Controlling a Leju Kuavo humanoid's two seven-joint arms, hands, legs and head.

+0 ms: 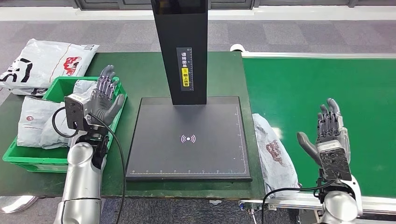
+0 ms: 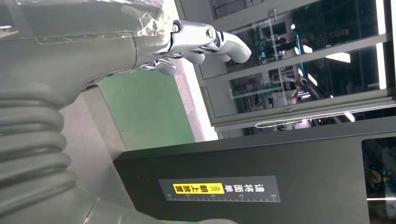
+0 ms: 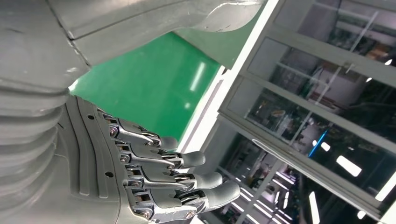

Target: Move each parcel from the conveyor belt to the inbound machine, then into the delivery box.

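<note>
A white crumpled parcel point(image 1: 275, 156) with a dark red mark lies at the left edge of the green conveyor belt point(image 1: 322, 88), beside the black inbound machine plate point(image 1: 189, 137). My right hand point(image 1: 327, 133) is raised over the belt just right of that parcel, fingers spread and holding nothing; the right wrist view shows its fingers point(image 3: 177, 179) extended. My left hand point(image 1: 105, 95) is up and open above the right rim of the green delivery box point(image 1: 28, 156), which holds white parcels point(image 1: 39, 121).
The machine's black post point(image 1: 182, 46) rises behind the plate and shows close in the left wrist view point(image 2: 261, 182). Another white parcel point(image 1: 44, 63) lies on the table behind the box. Glass partitions stand beyond the belt.
</note>
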